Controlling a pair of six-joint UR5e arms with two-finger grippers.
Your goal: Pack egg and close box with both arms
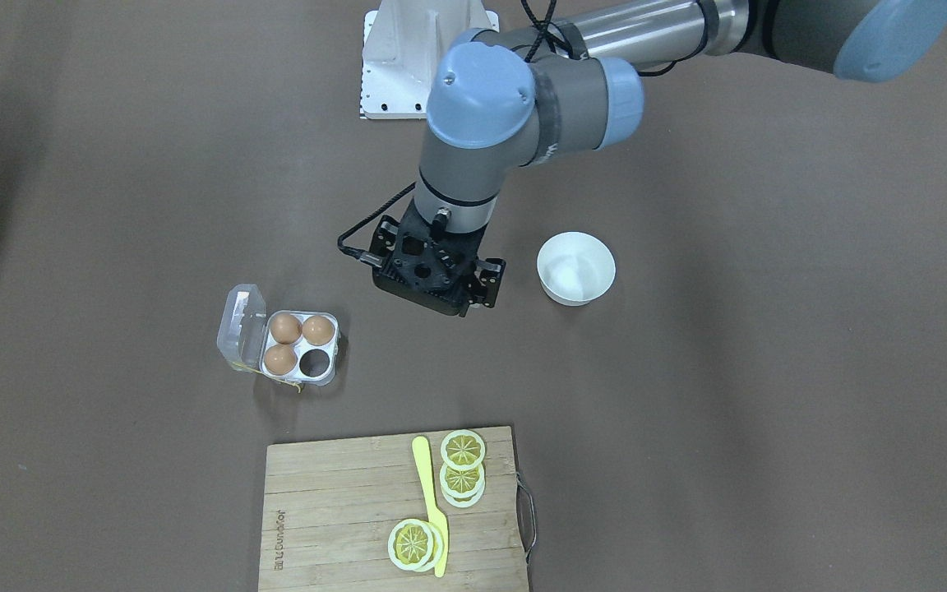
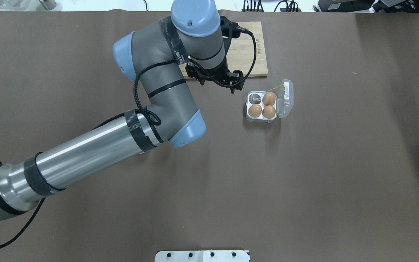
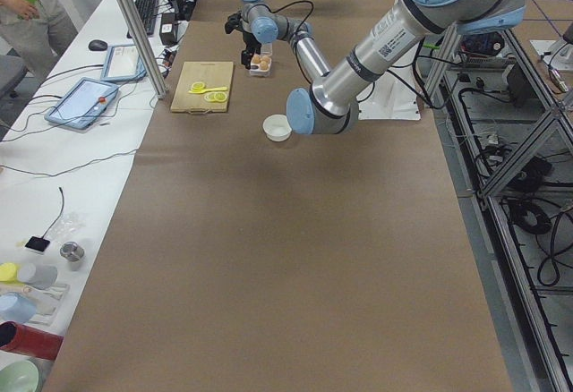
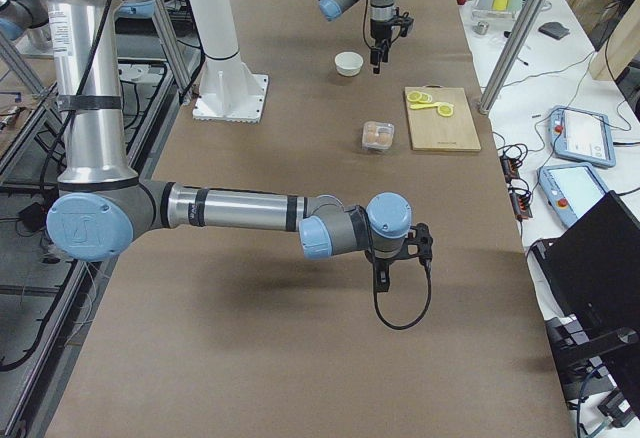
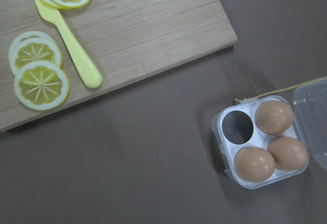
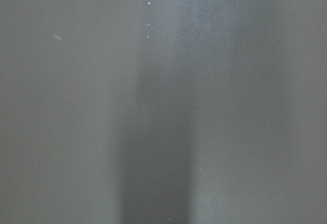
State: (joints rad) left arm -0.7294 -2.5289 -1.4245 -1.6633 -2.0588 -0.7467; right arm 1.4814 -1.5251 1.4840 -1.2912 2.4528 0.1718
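Nearest in the ext-right view: right gripper (image 4: 384, 276) hangs low over bare table (image 1: 687, 411), well apart from the box (image 5: 217, 132). Open or clenched, can't tell; its wrist cam shows only tabletop.

Mid-table: box w/ lid (image 1: 239, 325) flipped open, on the side away from the left gripper (image 1: 439, 276). Board (image 1: 334, 493) is near it, not touching.

Farthest: left gripper above the table btwn box and bowl (image 1: 580, 247), touching neither. Fingers are open.

Egg (image 5: 274, 116): the top-right one in the left wrist view looks as brown as the other 2 eggs (image 5: 254, 163). Maybe the task egg, seated in its cup, but not certain. Bowl shows nothing inside, and no loose egg on the table.

Step (my read): packing looks done, lid closing is up. Next move needs both arms.
- Right has to travel over to the box. The lid is on its side, so it prob swings the lid over the hinge.
- Left steadies the tray so the light box doesn't slide, then press to snap.

Counts:
- 2 grippers
- 1 box w/ 4 cups (3 filled, 1 empty)
- 3 eggs total
- 1 bowl
- 1 board
- 1 knife (image 1: 428, 493)
- lemon slices (image 1: 463, 449): at least 4, overlapping, maybe 5
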